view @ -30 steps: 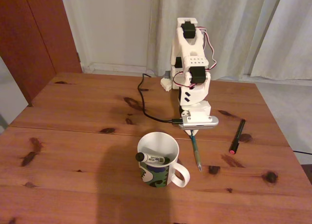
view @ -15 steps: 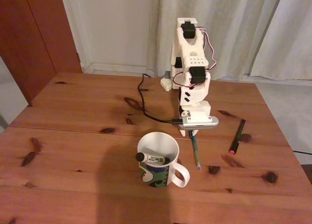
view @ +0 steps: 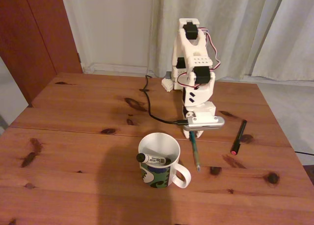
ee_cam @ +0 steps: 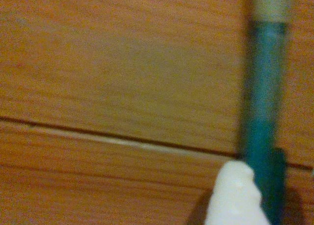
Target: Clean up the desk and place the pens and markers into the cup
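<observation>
The cup is located nearest the camera in the fixed view, upright on the counter, with its handle turned toward the lower right. The white-barrelled marker is seen inside the cup, its black cap resting against the left rim.

Just to the right of the cup, the teal-green pen is laid on the counter, its silver tip pointed toward the camera. Its far end is reached by the fingers at the seam between the planks. In the wrist view, one white finger is shown touching the left side of the teal-green pen; whether the fingers are closed on it cannot be told.

Further right, well apart from the cup, the black pen is laid with its pink-red end toward the camera.

Behind these, the white arm is mounted at the far edge of the counter, with a black cable run beside it.
</observation>
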Robot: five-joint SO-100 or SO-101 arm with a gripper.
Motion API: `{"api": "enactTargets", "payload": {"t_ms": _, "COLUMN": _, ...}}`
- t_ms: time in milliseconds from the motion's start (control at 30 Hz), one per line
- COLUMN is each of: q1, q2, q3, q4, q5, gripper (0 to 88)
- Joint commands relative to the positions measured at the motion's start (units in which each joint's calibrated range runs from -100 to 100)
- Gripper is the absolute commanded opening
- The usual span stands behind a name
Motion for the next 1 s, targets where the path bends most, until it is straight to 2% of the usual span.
{"api": "enactTargets", "payload": {"t_ms": 0, "q1": -0.4, "q2": -0.5, "q3": -3.4, "q4": 0.4, "q5": -0.1, "gripper": 12.7}}
{"api": "enactTargets", "payload": {"t_ms": 967, "q1": 0.1, "q2": -0.4, "q3": 5.8, "q4": -0.4, "q5": 0.2, "gripper": 12.7}}
